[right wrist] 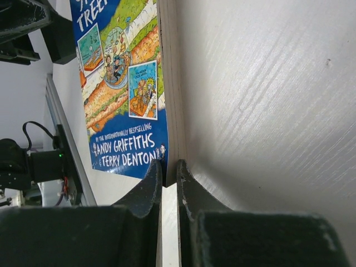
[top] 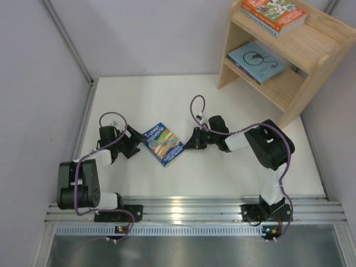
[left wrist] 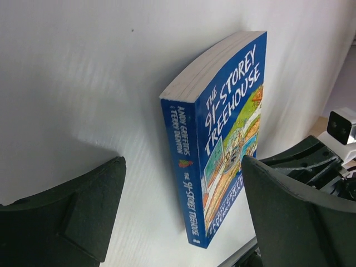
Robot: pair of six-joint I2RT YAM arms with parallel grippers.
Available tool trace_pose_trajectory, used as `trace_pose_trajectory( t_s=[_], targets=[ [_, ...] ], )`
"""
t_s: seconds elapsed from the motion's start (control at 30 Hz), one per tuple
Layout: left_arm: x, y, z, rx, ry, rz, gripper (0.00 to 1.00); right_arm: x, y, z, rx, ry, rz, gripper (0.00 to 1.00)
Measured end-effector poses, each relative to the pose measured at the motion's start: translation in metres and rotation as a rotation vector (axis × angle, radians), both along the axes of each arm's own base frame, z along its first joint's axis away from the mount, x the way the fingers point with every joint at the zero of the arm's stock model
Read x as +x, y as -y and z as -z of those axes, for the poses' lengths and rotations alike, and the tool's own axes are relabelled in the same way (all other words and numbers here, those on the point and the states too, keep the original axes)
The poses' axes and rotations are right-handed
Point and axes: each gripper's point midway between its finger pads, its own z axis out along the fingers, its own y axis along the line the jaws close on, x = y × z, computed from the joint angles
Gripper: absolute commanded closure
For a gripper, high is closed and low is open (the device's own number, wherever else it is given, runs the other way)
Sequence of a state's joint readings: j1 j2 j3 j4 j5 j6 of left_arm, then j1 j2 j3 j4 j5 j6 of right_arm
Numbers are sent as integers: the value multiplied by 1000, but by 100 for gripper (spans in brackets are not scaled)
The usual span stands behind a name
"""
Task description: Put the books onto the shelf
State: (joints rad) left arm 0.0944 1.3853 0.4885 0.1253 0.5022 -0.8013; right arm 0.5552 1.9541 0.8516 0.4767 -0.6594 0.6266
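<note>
Left wrist: left gripper wide, book spine legible. Right wrist: right gripper closed at page edge.

White table and wooden shelf
A blue illustrated book lies mid-frame on the table; the shelf, upper right, carries an orange book above and a light-blue book below.

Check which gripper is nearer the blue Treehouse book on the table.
Right. The right gripper, shut, has its tips at the page edge of the blue book, touching or nearly. The left gripper, open, faces the spine with a small gap.
</note>
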Motion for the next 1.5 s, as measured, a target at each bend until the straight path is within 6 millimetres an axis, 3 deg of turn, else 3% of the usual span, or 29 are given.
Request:
trace_pose_trajectory(
  t_s=[0.17,0.33,0.5,0.6,0.63,0.73,0.8,0.87,1.03,1.13,1.33,1.43,1.5],
  targets=[
    [12,6,3,-47,25,17,22,0,0,0,5,-4,-3,100],
    [27,10,4,-79,41,40,27,0,0,0,6,-10,-6,100],
    [34,12,14,-87,20,66,61,0,0,1,-1,-35,-8,100],
    [35,14,17,-111,2,68,70,2,2,-1,-33,-54,7,80],
    [35,15,17,-120,0,67,74,4,3,-1,-57,-54,17,64],
    [35,19,13,-131,2,72,79,7,11,-6,-149,-43,65,39],
    [33,23,8,-132,-1,78,87,14,21,-15,-235,1,120,33],
    [30,29,0,-130,10,93,95,22,37,-15,-346,34,188,20],
    [30,44,-17,-143,11,125,100,22,55,-15,-591,135,258,16],
    [29,46,-22,-154,-15,116,100,2,36,-28,-707,280,193,15],
    [25,54,-38,-132,-50,97,100,-48,-46,-95,-670,611,26,14],
    [23,56,-45,-124,-56,89,100,-65,-69,-121,-651,737,-16,13],
    [20,56,-45,-124,-69,82,100,-72,-76,-128,-668,808,-47,12]
  ],
)
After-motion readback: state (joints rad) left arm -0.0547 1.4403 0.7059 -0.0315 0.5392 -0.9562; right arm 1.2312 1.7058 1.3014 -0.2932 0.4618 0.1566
